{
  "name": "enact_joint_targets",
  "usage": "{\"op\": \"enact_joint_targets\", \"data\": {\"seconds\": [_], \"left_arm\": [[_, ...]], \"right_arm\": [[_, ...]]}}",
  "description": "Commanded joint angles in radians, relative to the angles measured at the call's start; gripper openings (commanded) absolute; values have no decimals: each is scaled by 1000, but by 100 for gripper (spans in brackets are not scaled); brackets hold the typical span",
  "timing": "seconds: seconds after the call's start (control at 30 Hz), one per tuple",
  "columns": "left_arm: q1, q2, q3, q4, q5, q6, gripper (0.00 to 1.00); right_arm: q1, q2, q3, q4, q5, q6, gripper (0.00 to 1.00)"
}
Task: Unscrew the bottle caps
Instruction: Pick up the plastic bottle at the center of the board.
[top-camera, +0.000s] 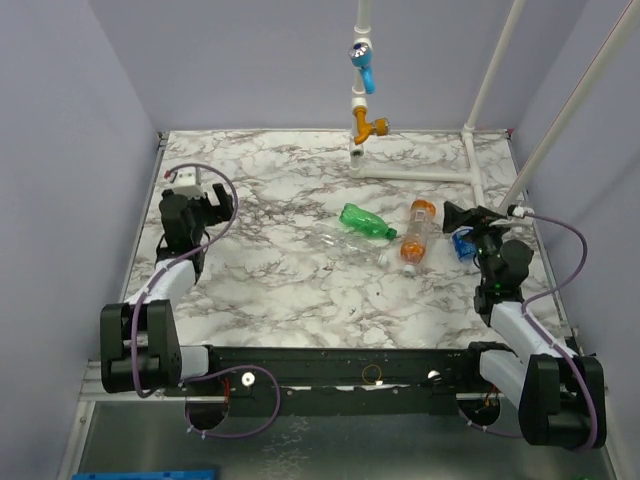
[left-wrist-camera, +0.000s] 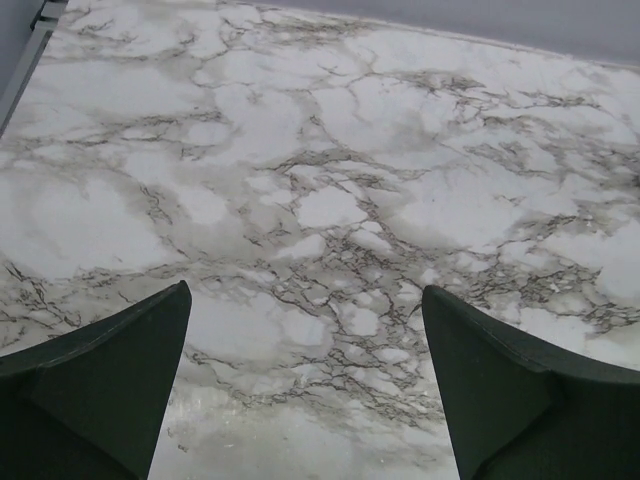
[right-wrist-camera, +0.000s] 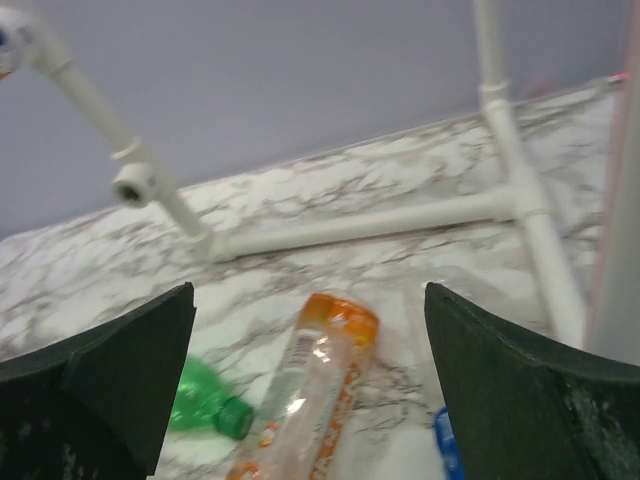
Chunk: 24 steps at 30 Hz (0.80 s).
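Observation:
Several bottles lie on the marble table: a green bottle, a clear bottle beside it, an orange bottle and a blue-labelled bottle half hidden under my right gripper. In the right wrist view that gripper is open, and the orange bottle lies below and between its fingers, untouched. The green bottle's cap points at the orange bottle; a blue edge shows by the right finger. The caps of the orange and clear bottles are white. My left gripper is open over bare marble at the far left.
A white pipe frame lies along the back of the table, with an upright carrying orange and blue fittings. Slanted white poles stand at the right. Lilac walls close in on the left, back and right.

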Motion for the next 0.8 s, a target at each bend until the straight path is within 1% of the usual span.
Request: {"op": "enact_joint_targets", "data": {"seconds": [0.0,0.1,0.13,0.2,0.23,0.3,0.37,0.43,0.5,0.57,0.6,0.63,0.67,0.73,0.77], "left_arm": [[4,-146,212,-636,85,52,98],[4,-236,288,-837,109,99,98],[4,-268,295,-889,116,114,99],[4,-340,303,-960,128,138,99],[4,-381,306,-996,132,142,99],[4,-442,323,-1075,149,162,99],[4,-480,353,-1157,172,190,98],[4,-498,387,-1226,188,204,99],[4,-500,413,-1279,210,228,99],[3,-488,426,-1302,235,252,98],[3,-472,432,-1303,245,261,99],[3,-447,439,-1301,253,267,99],[3,-420,453,-1300,262,273,99],[3,-351,483,-1300,279,287,99],[3,-314,494,-1300,292,298,99]], "right_arm": [[4,-9,87,-210,-417,110,100],[5,-16,107,-267,-567,180,100],[6,-25,104,-266,-610,212,100],[4,-41,90,-211,-683,277,100],[4,-49,97,-227,-698,290,100],[4,-47,166,-372,-716,269,100],[10,-45,254,-572,-689,204,100],[38,-67,323,-721,-588,136,100],[80,-80,377,-804,-510,95,100],[114,-89,430,-862,-453,95,100],[115,-111,426,-823,-473,118,100],[115,-153,375,-726,-475,211,100],[115,-189,328,-602,-429,357,100],[115,-259,235,-538,-341,544,100],[114,-260,161,-369,-369,595,100]]}}
